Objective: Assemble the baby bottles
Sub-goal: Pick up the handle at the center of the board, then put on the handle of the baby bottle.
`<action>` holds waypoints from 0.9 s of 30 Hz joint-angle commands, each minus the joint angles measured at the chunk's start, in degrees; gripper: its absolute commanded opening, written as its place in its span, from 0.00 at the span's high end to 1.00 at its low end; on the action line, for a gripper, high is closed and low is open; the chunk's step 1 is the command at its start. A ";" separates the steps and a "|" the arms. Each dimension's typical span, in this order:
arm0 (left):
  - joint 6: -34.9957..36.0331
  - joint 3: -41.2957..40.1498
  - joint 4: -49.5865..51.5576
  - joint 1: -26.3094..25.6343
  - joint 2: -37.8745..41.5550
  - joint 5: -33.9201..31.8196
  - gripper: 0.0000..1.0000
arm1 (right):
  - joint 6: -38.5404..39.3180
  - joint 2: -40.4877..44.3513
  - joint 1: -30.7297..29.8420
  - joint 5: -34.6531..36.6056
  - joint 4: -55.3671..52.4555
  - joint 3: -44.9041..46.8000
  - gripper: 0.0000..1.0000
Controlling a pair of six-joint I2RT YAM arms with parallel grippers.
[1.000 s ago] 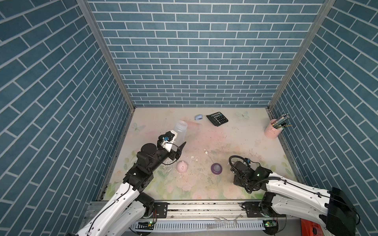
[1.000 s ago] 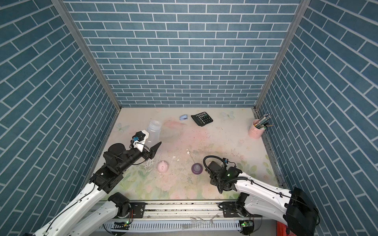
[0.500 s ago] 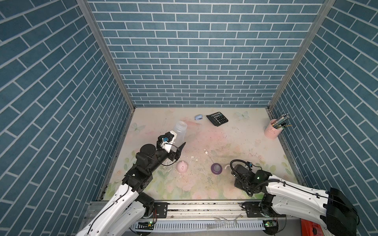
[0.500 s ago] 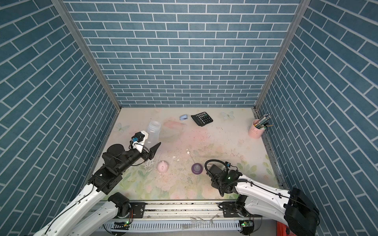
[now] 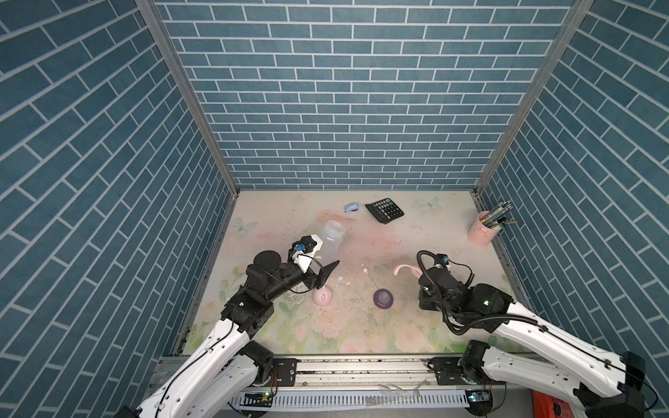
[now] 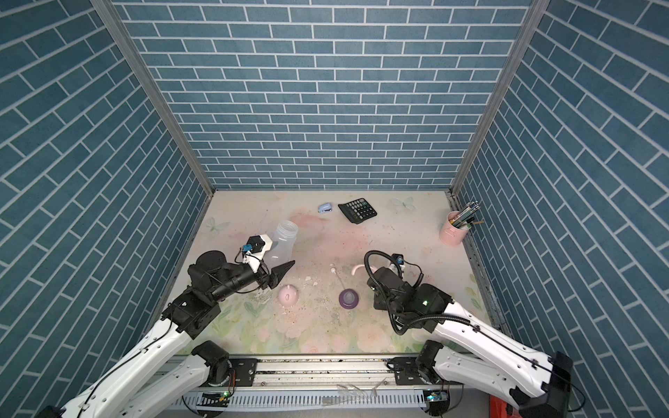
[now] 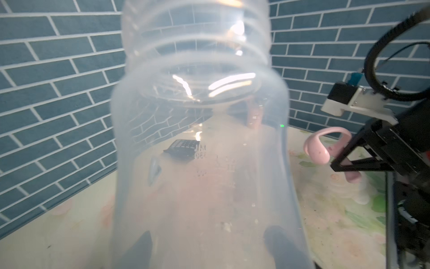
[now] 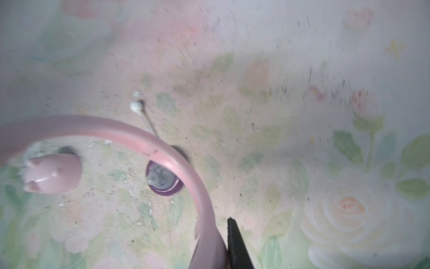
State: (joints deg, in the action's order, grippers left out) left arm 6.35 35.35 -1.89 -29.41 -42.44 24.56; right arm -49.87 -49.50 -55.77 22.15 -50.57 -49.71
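So the left tool (image 5: 323,270) is wrapped around the lower part of the clear bottle body (image 5: 330,240). The right tool (image 7: 337,165) is pinched tight on one handle of the pink ring (image 5: 406,268), while the purple collar (image 5: 383,298) and pink dome cap (image 5: 322,297) sit loose on the tabletop (image 5: 398,224). My worry: held by one thin handle, that ring could swivel or slip when pushed over the neck.
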 commanded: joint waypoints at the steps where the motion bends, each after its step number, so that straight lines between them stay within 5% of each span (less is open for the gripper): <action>1: -3.91 1.34 -4.70 -0.21 -0.59 8.47 0.35 | 17.74 1.39 0.46 3.80 5.54 -4.70 1.00; 12: -18.12 2.35 -20.92 -0.21 -6.67 32.92 0.34 | 51.51 -3.74 0.57 -13.05 38.41 -11.53 1.00; 27: -29.72 4.43 -34.70 -0.32 -11.36 43.79 0.35 | 62.65 -11.11 0.57 -31.31 59.22 -12.89 1.00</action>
State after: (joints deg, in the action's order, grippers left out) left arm -19.53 37.71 -30.89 -29.41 -52.93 64.69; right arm 7.94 -60.25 -55.37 -4.36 2.22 -62.98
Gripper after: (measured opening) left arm 0.810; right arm 0.113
